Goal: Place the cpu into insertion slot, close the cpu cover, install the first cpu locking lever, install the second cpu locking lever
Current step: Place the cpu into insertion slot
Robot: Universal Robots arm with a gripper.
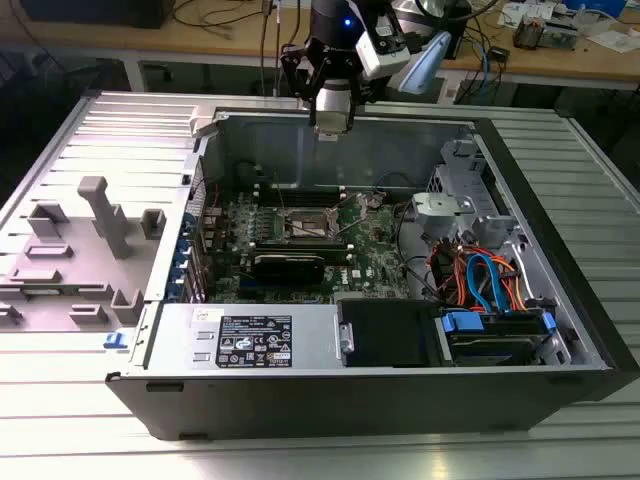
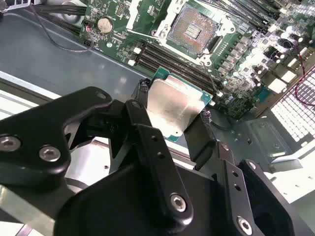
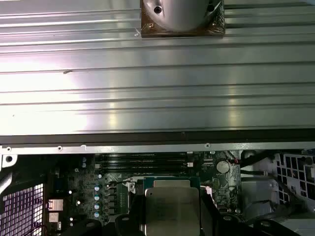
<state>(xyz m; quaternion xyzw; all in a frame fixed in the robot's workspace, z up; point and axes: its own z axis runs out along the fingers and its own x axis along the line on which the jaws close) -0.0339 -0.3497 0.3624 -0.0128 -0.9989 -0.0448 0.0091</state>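
My gripper (image 1: 332, 122) hangs above the far wall of the open computer case, shut on the cpu (image 2: 172, 105), a flat square chip with a silver top and a green edge. Black fingers (image 2: 143, 93) press on two opposite sides of the chip. In the first wrist view the cpu (image 3: 171, 210) sits between the same fingers. The insertion slot (image 2: 192, 27) lies uncovered on the green board below and ahead of the chip, its gold-brown centre showing inside a metal rim. In the exterior view the insertion slot (image 1: 308, 222) is mid-board. I cannot tell the cpu cover or the locking levers apart from the rim.
Long black memory sticks (image 2: 172, 61) run beside the socket. A power supply box (image 1: 250, 338), a black drive bay (image 1: 388, 332) and orange and blue cables (image 1: 480, 280) fill the near side of the case. A grey fixture plate (image 1: 80, 250) lies at the exterior view's left.
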